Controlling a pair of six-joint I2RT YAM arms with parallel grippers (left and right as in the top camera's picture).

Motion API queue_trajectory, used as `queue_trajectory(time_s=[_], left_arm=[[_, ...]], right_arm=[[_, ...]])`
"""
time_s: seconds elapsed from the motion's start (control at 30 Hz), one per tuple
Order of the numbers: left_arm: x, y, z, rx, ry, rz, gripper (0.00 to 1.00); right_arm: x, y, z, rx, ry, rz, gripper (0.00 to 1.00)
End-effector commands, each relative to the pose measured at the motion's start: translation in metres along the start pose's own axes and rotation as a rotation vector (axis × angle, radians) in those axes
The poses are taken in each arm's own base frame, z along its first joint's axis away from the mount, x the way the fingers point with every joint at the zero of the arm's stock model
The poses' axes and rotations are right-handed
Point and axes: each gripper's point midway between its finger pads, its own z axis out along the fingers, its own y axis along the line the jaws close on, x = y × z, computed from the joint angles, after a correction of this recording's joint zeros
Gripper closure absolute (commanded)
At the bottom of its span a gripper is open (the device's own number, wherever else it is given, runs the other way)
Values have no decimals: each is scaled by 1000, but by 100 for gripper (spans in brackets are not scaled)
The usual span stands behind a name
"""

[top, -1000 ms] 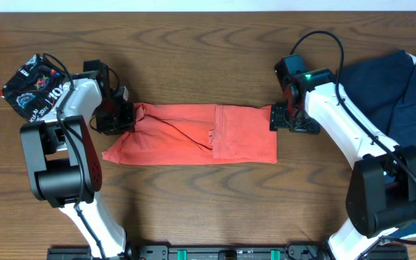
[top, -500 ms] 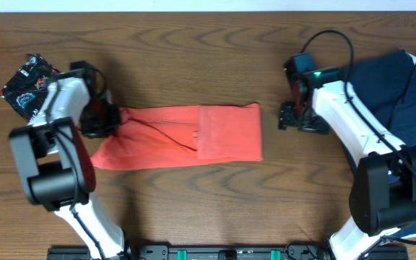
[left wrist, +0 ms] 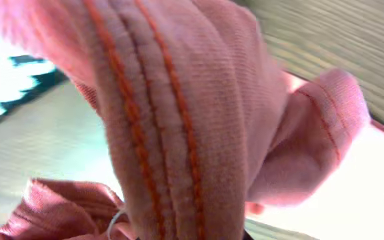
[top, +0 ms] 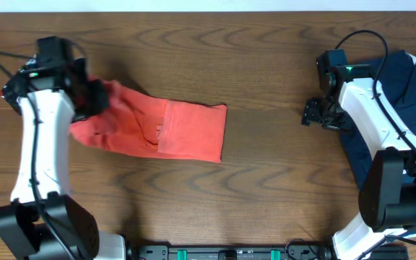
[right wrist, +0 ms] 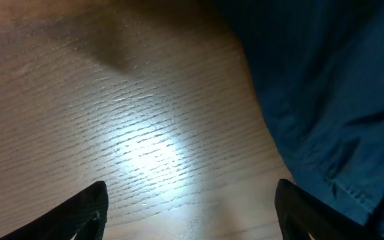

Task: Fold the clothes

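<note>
The red shirt (top: 165, 130) has slid to the left across the bench (top: 266, 188), and now it lies a bit crooked with its left end bunched up. The left gripper (top: 98, 101) is closed tight on that bunched end. The right gripper (top: 311, 114) has let go and moved away to the right. It is wide open, holds nothing, and sits just beside a blue shirt (top: 403, 87).

Bare table (top: 266, 180) lies open between the coral-red T-shirt (top: 186, 133) and my right end effector (top: 310, 115), and along the near edge except at the far right. Obstacles: the T-shirt, slanting across the left half and bunched at my left end effector (top: 98, 101); the navy-blue clothes (top: 410, 87) heaped just right of my right end effector.
</note>
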Motion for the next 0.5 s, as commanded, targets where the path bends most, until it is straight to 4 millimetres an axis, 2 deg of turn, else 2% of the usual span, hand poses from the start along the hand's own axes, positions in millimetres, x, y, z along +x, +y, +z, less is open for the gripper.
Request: queue_trajectory(time_s=[0.0, 0.13, 0.27, 0.47], left_arm=[[13, -46, 3, 74, 41, 25, 94], [32, -93, 11, 104, 82, 73, 94], [48, -129, 16, 131, 99, 160, 94], [73, -156, 36, 112, 166, 239, 94]], right_arm=[[-7, -3, -14, -6, -44, -4, 22], [-6, -3, -14, -7, -37, -6, 22], [-6, -3, -14, -7, -36, -6, 22], [-5, -3, -14, -10, -32, -7, 22]])
